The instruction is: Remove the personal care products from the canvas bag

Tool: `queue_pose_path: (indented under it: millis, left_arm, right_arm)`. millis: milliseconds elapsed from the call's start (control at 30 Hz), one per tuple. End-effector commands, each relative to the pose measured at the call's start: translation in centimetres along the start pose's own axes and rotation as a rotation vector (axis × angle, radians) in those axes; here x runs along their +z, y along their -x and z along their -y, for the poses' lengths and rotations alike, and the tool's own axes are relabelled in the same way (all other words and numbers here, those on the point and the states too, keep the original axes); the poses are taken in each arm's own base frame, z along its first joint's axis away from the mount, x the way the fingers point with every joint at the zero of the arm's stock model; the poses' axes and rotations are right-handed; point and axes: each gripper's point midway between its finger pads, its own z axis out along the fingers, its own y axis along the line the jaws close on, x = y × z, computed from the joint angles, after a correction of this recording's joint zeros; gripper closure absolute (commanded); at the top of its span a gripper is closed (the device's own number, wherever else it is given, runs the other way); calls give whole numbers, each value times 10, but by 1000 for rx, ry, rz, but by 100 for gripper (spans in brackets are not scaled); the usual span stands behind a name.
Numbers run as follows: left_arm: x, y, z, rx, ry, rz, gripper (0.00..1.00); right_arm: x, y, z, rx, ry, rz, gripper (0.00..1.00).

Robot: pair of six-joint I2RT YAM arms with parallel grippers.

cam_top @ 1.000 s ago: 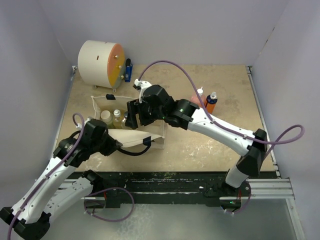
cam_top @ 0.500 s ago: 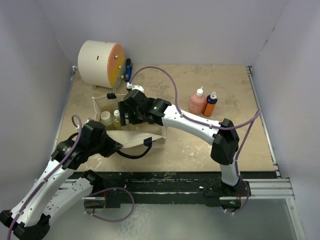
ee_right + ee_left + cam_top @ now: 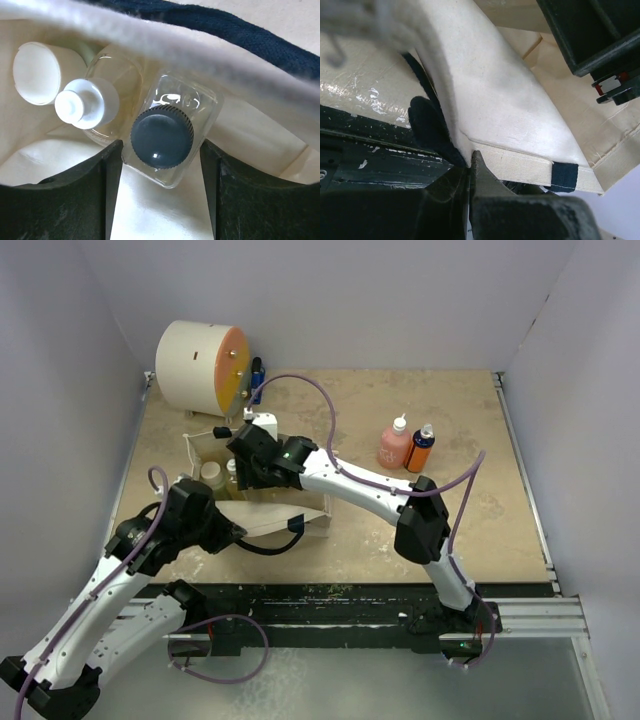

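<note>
Change: since a second ago the right gripper is lowered from above the canvas bag to the bottles inside; the bag itself is not shifted.
Left gripper: the left gripper is kept clamped on the bag's near rim beside the navy strap, so the mouth is held open.
Right gripper: the jaws are set at a middling width on either side of the clear dark-capped bottle; whether the pads already press it cannot be told.
Still in the bag: the clear bottle, a small white-capped bottle touching it, and a white-lidded jar beyond.
Already out: the pink bottle and orange bottle are stood side by side right of the centre of the table, well apart from the bag.
Meaning: two products are judged done, three left; the clear bottle is judged the next to be lifted.
Bag position: on the table's left half, toward the near edge.
Writing: faint print is seen on the pink bottle, too small to be read; the dark tab on the rim is blank; no brand is made out.
</note>
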Motion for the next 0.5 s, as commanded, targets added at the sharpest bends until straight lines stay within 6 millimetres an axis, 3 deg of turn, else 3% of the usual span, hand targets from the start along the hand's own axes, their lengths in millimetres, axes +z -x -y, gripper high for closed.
queue_pose_path:
  millis: [0, 100, 233, 333, 467]
  left_arm:
    - [-11, -9, 11, 48, -51, -62, 100]
    - [-11, -10, 11, 54, -51, -65, 100]
    - [-11, -9, 12, 58, -54, -59, 100]
    - [-10, -10, 13, 62, -50, -68, 100]
    - [-8, -11, 13, 57, -49, -76, 100]
  right_arm:
    - [-7, 20, 37, -93, -194, 66, 40]
    - [-13, 24, 47, -170, -222, 76, 47]
    - [-10, 25, 46, -196, -217, 79, 62]
    - [-5, 21, 43, -190, -204, 69, 60]
    - [5, 6, 39, -210, -174, 16, 46]
